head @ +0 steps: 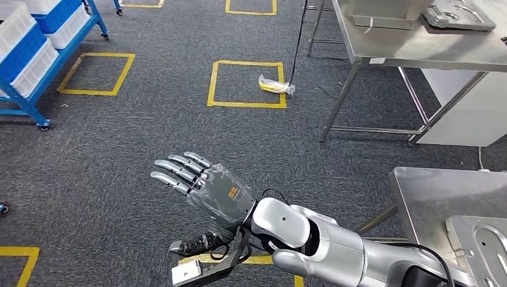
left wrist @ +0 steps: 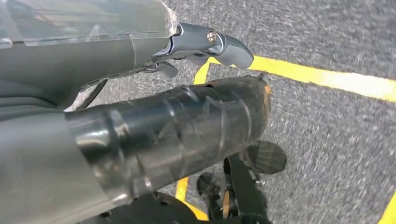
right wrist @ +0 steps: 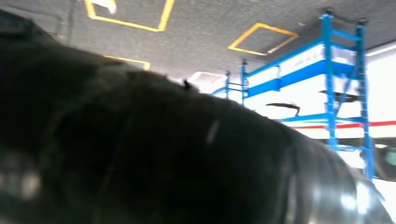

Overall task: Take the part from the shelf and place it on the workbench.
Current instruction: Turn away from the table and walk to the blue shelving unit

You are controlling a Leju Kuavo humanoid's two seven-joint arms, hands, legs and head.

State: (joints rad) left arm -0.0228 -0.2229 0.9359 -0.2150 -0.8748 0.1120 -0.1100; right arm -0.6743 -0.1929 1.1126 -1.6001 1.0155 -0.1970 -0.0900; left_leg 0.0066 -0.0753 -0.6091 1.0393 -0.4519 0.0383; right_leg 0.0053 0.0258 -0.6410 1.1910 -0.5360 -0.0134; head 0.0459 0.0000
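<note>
Right hand (head: 206,188) released, fingers spread over grey carpet (head: 119,155), left hand (left wrist: 140,93) state unclear, steel surface (head: 430,197) holding a grey part (head: 484,245), yellow floor squares (head: 246,84), blue shelf (head: 36,54) with white bins.

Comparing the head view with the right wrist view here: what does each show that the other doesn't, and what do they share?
Head view alone: the right hand stretched out open over the carpet, two steel workbenches, a grey metal part on the far one, and a yellow bagged item on the floor. Right wrist view alone: a full-height blue rack against a bright background, behind a blurred dark shape. Both: grey carpet with yellow floor squares and blue shelving.
</note>
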